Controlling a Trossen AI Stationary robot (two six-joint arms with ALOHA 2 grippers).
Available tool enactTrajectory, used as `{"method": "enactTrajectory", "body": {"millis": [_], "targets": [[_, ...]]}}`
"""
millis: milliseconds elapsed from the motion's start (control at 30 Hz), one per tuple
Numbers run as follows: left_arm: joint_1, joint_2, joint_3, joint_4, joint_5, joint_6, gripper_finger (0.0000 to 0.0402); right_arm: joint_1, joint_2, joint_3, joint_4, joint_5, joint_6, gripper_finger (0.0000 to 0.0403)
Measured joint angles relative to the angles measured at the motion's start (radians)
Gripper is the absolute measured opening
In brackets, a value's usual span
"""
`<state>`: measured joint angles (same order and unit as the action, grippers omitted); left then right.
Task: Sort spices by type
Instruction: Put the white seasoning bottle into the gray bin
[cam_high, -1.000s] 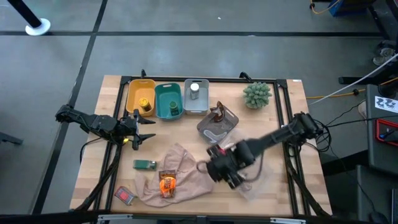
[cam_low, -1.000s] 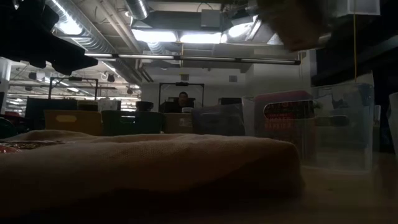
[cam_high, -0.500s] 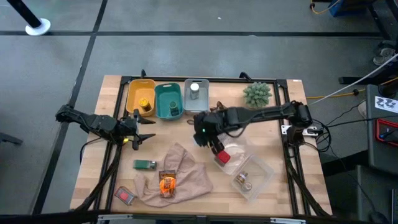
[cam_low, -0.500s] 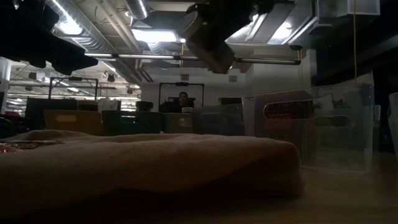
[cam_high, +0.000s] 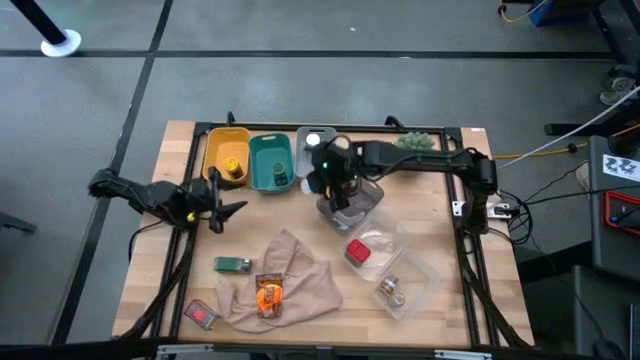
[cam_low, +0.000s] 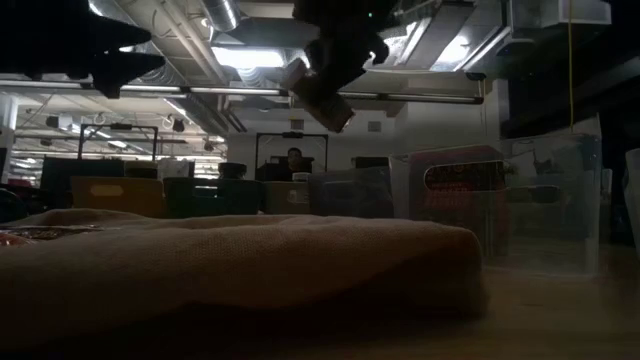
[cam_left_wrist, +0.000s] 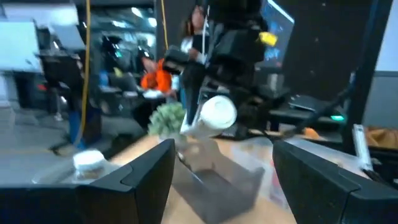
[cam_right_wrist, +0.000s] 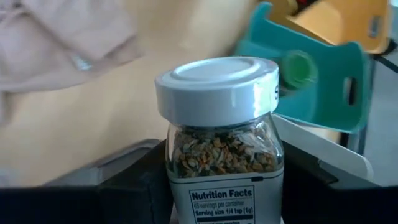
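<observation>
Right hand (cam_right_wrist: 221, 186) grips jar (cam_right_wrist: 222, 143) labelled "Nutrition Facts".

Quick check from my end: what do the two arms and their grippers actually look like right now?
Both arms are dark, jointed and slim. The left gripper ends in two thin black pointed fingers, with a small yellow spot near its base. The right gripper is bulkier, with a lit green spot on its wrist. Dark cables trail by the right arm's base.

Wooden table (cam_high: 450, 300) carries bins (cam_high: 270, 163), cloth (cam_high: 295, 280), packets (cam_high: 201, 314).

Open-plan lab: exposed ceiling ducts (cam_low: 150, 60), desks.
</observation>
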<state>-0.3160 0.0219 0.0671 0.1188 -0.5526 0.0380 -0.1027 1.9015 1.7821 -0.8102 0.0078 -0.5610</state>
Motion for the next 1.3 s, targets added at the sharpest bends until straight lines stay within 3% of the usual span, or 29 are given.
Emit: {"method": "enactTrajectory", "body": {"millis": [200, 400, 500, 700, 933, 1300], "targets": [[0.067, 0.114, 0.0, 0.215, -0.001, 0.116, 0.0255, -0.09, 0.0, 0.0, 0.053, -0.067, -0.022, 0.021], [0.179, 0.362, 0.006, 0.474, 0.004, 0.174, 0.0255, -0.161, -0.001, 0.0, 0.089, -0.144, -0.022, 0.021], [0.247, 0.505, 0.054, 0.525, 0.017, 0.169, 0.0255, -0.188, -0.001, -0.011, 0.125, -0.201, -0.019, 0.021], [0.396, 0.787, 0.215, 0.519, 0.037, 0.149, 0.0252, -0.214, -0.001, -0.037, 0.179, -0.257, -0.019, 0.021], [0.532, 1.044, 0.369, 0.442, 0.106, 0.119, 0.0219, -0.219, -0.001, -0.045, 0.189, -0.257, -0.02, 0.0211], [0.568, 1.208, 0.485, 0.394, 0.177, 0.11, 0.0188, -0.218, -0.001, -0.045, 0.188, -0.207, -0.022, 0.0211]]}}
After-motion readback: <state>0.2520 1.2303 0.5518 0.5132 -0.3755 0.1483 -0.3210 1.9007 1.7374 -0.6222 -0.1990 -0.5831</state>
